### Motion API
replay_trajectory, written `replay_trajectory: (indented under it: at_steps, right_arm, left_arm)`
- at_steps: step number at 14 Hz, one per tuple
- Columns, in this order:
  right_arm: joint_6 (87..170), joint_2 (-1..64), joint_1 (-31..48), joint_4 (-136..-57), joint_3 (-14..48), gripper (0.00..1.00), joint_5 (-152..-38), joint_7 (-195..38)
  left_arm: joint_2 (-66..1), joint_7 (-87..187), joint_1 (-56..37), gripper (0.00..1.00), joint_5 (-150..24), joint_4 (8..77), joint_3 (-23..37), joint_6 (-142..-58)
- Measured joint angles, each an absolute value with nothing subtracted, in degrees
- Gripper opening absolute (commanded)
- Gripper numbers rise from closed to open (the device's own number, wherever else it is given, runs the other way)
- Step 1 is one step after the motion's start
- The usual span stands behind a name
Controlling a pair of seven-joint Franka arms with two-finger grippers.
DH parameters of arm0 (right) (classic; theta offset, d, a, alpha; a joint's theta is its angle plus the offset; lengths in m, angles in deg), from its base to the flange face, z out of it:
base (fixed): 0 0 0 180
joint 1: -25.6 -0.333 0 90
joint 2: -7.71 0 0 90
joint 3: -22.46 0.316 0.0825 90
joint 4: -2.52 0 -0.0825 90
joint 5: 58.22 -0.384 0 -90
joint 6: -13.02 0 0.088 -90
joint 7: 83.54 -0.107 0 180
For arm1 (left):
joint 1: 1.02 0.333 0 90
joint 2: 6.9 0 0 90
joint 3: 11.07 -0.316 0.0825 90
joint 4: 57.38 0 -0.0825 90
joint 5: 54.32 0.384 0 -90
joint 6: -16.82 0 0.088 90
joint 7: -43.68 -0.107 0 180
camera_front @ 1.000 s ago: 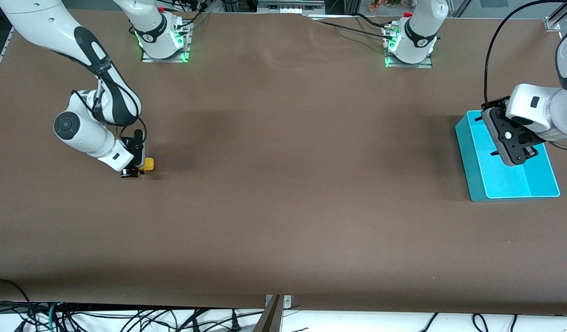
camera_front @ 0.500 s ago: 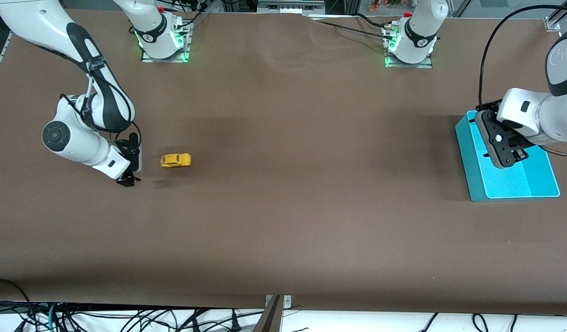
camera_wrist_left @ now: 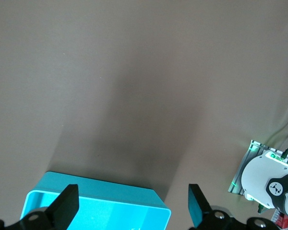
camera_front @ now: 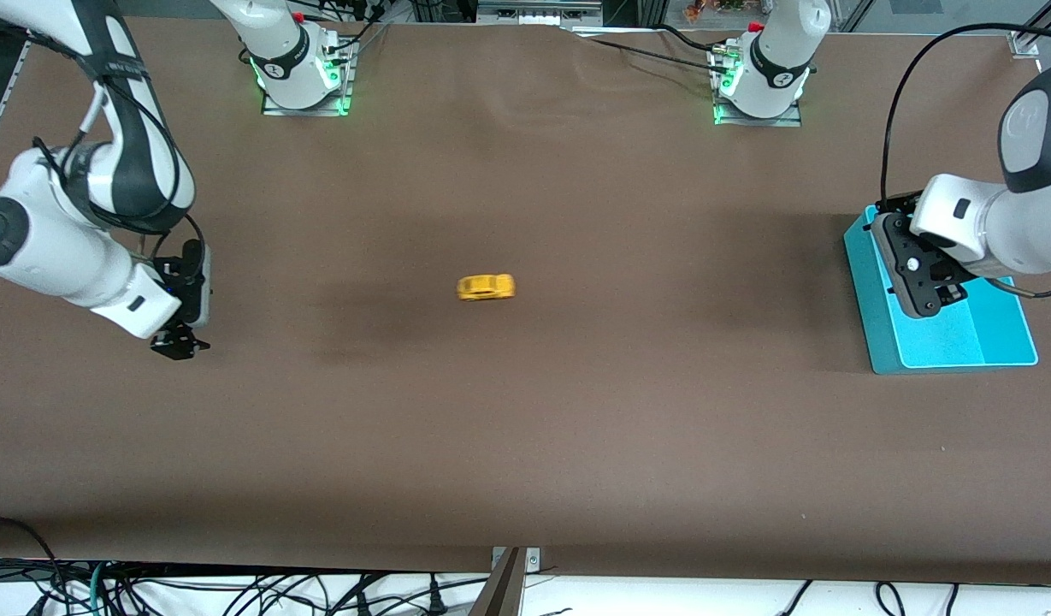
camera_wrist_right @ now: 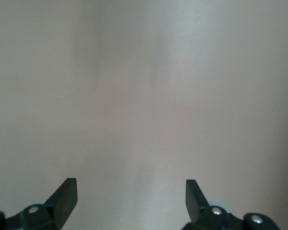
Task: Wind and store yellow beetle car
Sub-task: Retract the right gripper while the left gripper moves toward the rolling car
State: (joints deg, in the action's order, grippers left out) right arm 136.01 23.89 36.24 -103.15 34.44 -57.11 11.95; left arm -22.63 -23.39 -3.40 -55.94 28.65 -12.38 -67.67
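Note:
The yellow beetle car (camera_front: 486,287) is on the brown table near its middle, blurred, apart from both grippers. My right gripper (camera_front: 180,344) is open and empty, above the table at the right arm's end. In the right wrist view its fingers (camera_wrist_right: 67,194) stand wide apart over bare table. My left gripper (camera_front: 934,301) is open and empty over the teal bin (camera_front: 995,338) at the left arm's end. In the left wrist view its fingers (camera_wrist_left: 67,203) frame the bin's rim (camera_wrist_left: 101,197). The car shows in neither wrist view.
The two arm bases (camera_front: 301,73) (camera_front: 760,81) stand along the table's edge farthest from the front camera. Cables (camera_front: 234,590) hang below the edge nearest to it. The left arm's base also shows in the left wrist view (camera_wrist_left: 269,179).
The car left my right gripper and rolled along the table toward the left arm's end. My right gripper opened, rose and drew back. My left gripper shifted slightly over the bin.

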Motion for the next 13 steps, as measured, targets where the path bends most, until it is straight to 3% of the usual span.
replay_trajectory:
  at_steps: [4, 7, 13]
  right_arm:
    - [135.48, 18.53, 36.27, -101.77, 34.42, 1.0, -60.19, 11.8]
    - [132.73, 14.49, 36.37, -101.37, 33.64, 1.0, -60.34, 5.32]
    - [124.03, 7.13, 36.51, -100.59, 32.8, 1.0, -60.34, -18.64]
  left_arm:
    - [-24.15, -23.4, -3.3, 1.0, -55.94, 31.06, -12.49, -68.49]
    - [-23.88, -23.57, -2.86, 1.0, -55.14, 37.04, -12.63, -71.98]
    - [-17.4, -29.83, -2.7, 1.0, -54.27, 59.98, -12.66, -91.62]
